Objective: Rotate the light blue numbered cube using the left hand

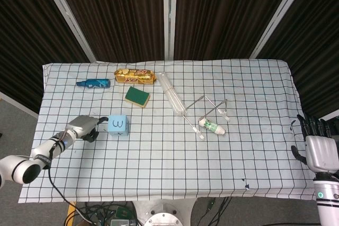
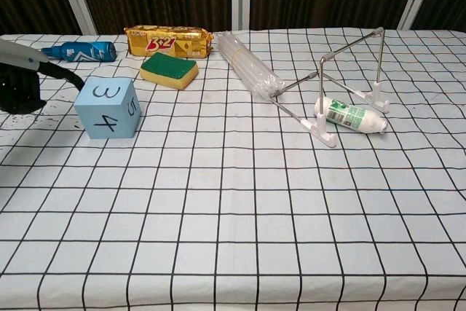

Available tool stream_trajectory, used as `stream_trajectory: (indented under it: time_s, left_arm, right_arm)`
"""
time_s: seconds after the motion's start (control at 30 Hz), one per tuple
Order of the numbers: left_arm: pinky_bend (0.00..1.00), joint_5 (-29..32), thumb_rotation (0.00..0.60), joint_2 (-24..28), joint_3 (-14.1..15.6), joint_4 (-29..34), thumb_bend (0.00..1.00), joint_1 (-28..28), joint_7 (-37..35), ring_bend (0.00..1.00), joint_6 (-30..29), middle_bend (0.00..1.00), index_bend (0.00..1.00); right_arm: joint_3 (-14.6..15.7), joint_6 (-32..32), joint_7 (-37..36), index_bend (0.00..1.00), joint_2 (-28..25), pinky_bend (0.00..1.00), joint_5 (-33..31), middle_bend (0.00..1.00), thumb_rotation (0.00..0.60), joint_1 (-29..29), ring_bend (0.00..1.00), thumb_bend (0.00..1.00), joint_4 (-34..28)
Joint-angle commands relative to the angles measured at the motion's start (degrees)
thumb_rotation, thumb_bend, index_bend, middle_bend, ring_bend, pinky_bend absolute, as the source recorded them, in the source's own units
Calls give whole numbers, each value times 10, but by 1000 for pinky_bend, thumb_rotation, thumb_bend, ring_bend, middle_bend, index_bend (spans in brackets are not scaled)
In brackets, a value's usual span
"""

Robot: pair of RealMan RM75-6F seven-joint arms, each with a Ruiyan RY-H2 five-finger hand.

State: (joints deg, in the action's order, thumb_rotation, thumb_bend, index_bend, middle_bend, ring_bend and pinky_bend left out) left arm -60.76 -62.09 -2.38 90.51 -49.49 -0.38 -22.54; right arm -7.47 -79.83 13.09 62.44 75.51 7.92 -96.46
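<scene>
The light blue numbered cube [image 1: 117, 125] [image 2: 108, 108] sits on the checked cloth at the left, showing 3 on top, 4 on the near face and 5 on its right face. My left hand [image 1: 85, 127] [image 2: 29, 78] lies just left of it, a dark finger reaching to the cube's left upper edge and touching it. It holds nothing. My right hand [image 1: 318, 149] hangs beyond the table's right edge, fingers spread, nothing in it.
A green-and-yellow sponge [image 2: 169, 69], a gold biscuit pack [image 2: 168, 41] and a blue bottle [image 2: 79, 52] lie behind the cube. A clear tube bundle [image 2: 249, 63], a wire stand [image 2: 349, 78] and a small white bottle [image 2: 353, 116] lie at centre right.
</scene>
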Motion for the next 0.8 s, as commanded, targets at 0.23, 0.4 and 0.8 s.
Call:
stream_trajectory:
  time_s: [0.23,0.4,0.8]
  left_arm:
    - [913,4,600,-2,-3,-22,598,-39,5,927,24,862,119]
    - [913,2,600,-7,4,-26,600,-53,8,927,36,862,131]
    - [913,7,600,-32,11,-31,600,-89,20,927,36,862,131]
  right_arm:
    - [-6,7,15,0,3,0,-17,0,600,7,0,245,-4]
    - [-6,12,21,0,7,0,-22,0,600,12,0,245,-3]
    - [-7,17,15,0,10,0,-29,0,600,15,0,247,6]
